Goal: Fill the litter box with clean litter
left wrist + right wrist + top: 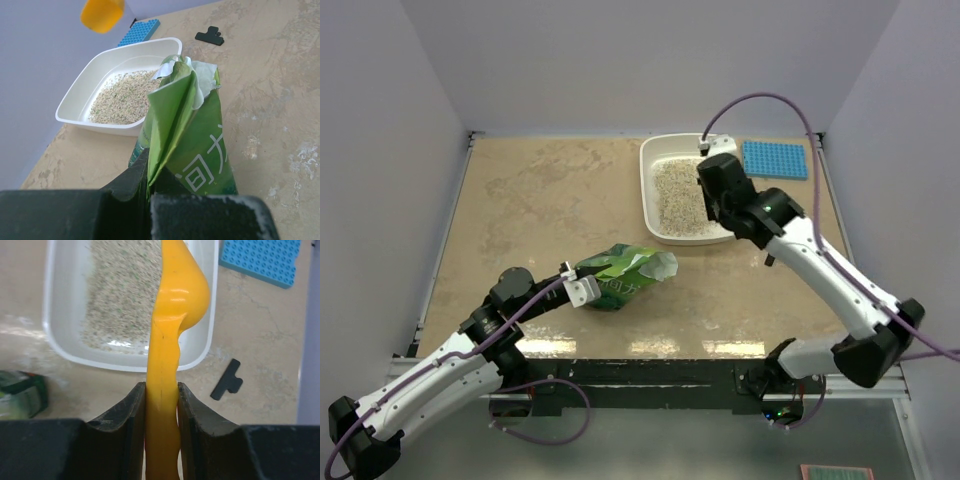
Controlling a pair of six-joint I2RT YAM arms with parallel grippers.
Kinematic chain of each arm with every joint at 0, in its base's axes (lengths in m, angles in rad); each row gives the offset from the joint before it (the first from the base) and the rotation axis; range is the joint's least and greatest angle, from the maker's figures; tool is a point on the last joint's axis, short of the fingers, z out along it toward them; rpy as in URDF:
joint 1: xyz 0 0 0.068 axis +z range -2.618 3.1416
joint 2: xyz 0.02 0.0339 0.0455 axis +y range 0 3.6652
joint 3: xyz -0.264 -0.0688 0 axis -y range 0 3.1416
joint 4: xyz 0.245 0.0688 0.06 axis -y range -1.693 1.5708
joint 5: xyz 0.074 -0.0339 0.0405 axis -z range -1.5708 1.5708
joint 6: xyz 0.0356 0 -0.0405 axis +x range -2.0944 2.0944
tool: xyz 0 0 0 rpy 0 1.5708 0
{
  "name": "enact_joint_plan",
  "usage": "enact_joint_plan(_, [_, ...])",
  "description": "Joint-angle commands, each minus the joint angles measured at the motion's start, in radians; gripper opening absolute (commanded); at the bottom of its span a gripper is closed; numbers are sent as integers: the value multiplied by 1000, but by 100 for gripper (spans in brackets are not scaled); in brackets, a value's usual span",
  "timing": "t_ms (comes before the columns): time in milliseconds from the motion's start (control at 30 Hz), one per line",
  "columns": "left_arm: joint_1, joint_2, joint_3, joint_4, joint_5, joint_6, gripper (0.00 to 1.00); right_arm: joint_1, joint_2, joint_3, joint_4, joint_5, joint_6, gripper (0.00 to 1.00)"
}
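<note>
The white litter box (647,190) stands at the back right, with beige speckled clean litter (675,195) spread over its floor. My right gripper (715,195) hovers over the box's right side. It is shut on the handle of an orange-yellow scoop (170,315), which is seen edge-on above the litter (120,300). The scoop (102,14) hangs clear above the box (80,95). A crinkly green bag (625,275) stands upright, its open mouth up. My left gripper (148,170) is shut on a fold of the bag (200,145).
A blue studded mat (775,158) lies right of the box, against the back wall. A small black clip (226,380) rests on the table near the box's front right corner. Walls close in the table on three sides.
</note>
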Motion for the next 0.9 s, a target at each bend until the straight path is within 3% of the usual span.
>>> enact_joint_plan(0, [-1,-20,31,83,7,-11,0,2,-166,111,-132,-311,54,0])
enact_joint_plan(133, [-1,-18,32,83,3,-11,0,2,-251,119,-215,-594,95,0])
enact_joint_plan(267, [-1,-20,35,79,-8,-7,0,4,-332,102,-266,-761,142,0])
enact_joint_plan(533, [-1,-29,32,83,-8,-9,0,2,-443,103,-383,-849,217,0])
enact_joint_plan(867, [-1,-40,34,86,-5,-15,0,1,-506,-35,-380,-863,237,0])
